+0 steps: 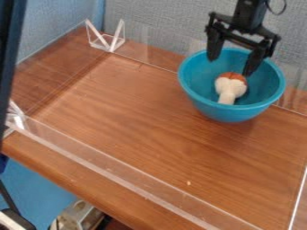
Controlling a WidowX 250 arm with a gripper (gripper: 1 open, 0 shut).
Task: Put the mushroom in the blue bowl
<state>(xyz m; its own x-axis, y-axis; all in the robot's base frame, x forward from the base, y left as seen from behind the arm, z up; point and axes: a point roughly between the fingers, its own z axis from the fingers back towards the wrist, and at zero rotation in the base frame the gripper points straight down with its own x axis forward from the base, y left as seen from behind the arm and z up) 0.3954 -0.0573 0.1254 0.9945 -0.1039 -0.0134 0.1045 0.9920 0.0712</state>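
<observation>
You have a wooden counter [144,108] with a reddish-brown grain filling most of the view. A clear acrylic wall [132,166] runs along its near edge and continues around the far side. At the far left corner stands a small clear folded stand [106,37], shaped like a little tent. Behind the counter hangs a grey-blue fabric backdrop [162,27]. A dark vertical bar [10,54] crosses the left edge, close to the lens and blurred.
</observation>
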